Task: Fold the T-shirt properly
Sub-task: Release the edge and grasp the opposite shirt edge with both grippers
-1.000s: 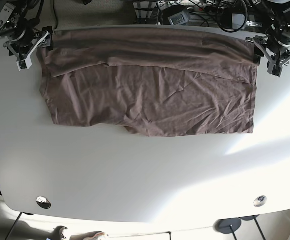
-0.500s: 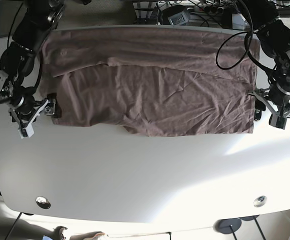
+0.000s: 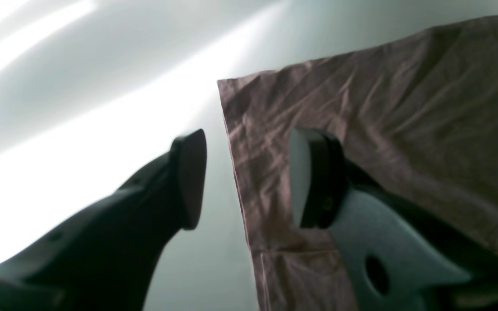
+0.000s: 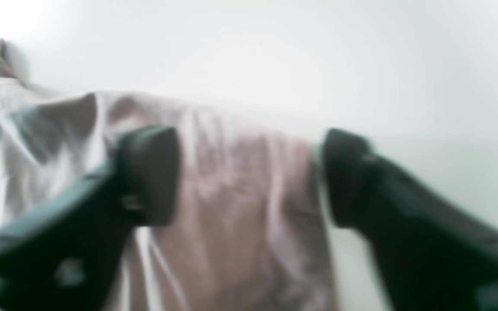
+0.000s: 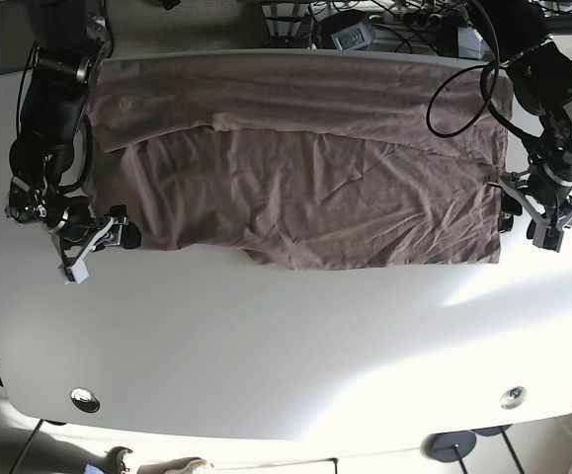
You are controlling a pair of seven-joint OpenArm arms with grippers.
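A brown T-shirt lies spread on the white table, its far strip folded toward me over the rest. My left gripper stands open at the shirt's right edge near the front right corner. In the left wrist view the gripper straddles the side hem of the T-shirt, one finger over cloth and one over bare table. My right gripper is open at the front left corner. The blurred right wrist view shows that gripper with the T-shirt between its spread fingers.
Cables and black devices crowd the space behind the table's far edge. Two round grommets sit near the front edge. A bright sun patch covers the table's right front.
Both grippers came from the shirt's far corners down to its near corners. In the last half second the right gripper shifted right, onto the front left corner; the left one barely moved.
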